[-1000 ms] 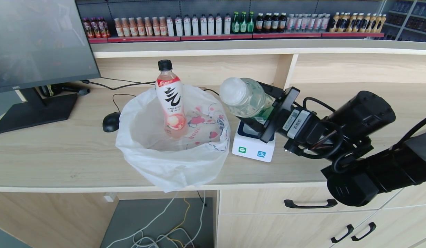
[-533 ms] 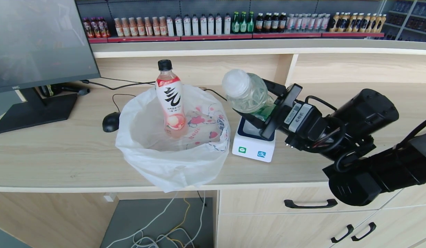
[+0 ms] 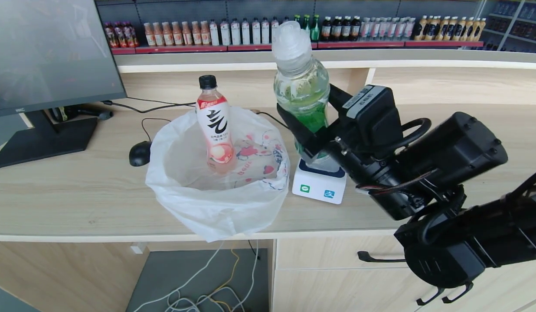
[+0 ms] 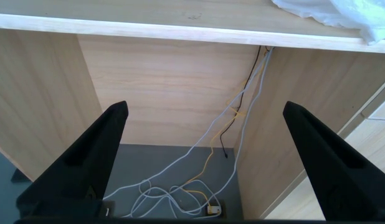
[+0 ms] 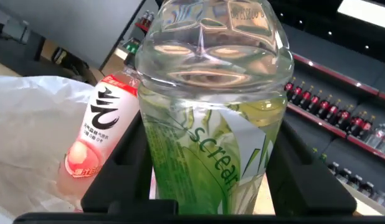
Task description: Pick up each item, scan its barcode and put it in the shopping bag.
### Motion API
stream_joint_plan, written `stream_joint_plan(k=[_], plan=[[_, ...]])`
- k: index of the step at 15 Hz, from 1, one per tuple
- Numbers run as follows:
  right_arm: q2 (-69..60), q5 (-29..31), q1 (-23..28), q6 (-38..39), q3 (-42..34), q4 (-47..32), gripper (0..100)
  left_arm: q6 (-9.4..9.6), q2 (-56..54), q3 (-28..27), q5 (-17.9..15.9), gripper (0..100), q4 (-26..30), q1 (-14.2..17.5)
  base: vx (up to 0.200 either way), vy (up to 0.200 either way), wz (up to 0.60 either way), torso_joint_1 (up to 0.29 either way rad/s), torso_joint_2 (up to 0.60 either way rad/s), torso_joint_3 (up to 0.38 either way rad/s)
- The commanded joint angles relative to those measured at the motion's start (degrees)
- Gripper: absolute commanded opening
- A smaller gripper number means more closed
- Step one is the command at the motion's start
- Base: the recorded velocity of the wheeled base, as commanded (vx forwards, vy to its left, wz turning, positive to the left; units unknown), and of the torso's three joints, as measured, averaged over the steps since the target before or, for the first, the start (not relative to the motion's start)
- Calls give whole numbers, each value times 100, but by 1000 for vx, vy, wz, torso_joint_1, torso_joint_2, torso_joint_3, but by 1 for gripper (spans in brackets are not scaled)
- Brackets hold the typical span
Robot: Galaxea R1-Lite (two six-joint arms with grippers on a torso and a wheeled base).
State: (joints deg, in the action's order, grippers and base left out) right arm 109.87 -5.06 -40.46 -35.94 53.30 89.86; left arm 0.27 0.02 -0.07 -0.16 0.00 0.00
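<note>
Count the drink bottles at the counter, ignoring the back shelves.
2. A pink-labelled bottle stands in the shopping bag; a green-labelled bottle is held upright in the right pincer above the scanner. The bag could hide more.

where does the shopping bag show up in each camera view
Head view: shopping bag at the middle of the counter, left of the green bottle.
Left wrist view: its corner overhangs the counter edge.
Right wrist view: white plastic around the pink bottle.
Shared landmarks: pink bottle standing in the bag; counter edge.
</note>
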Motion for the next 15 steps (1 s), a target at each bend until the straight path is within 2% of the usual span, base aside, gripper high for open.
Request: stream_joint_plan(k=[1,2,3,7,12,15], plan=[[-107,603,-366,359,23,14,0,0,-2,-1,-2,100,0,0,0,0,0,0,0,0],[-107,972,-419,614,14,14,0,0,-2,-1,-2,100,0,0,0,0,0,0,0,0],[-107,1051,-419,790,-21,14,0,0,-2,-1,-2,100,0,0,0,0,0,0,0,0],[78,2457,-691,2029,128,14,0,0,-2,-1,-2,100,0,0,0,0,0,0,0,0],[641,2606,-902,2249,893,14,0,0,-2,-1,-2,100,0,0,0,0,0,0,0,0],[816,2598,-946,2530,1315,-425,0,0,-2,-1,-2,100,0,0,0,0,0,0,0,0]])
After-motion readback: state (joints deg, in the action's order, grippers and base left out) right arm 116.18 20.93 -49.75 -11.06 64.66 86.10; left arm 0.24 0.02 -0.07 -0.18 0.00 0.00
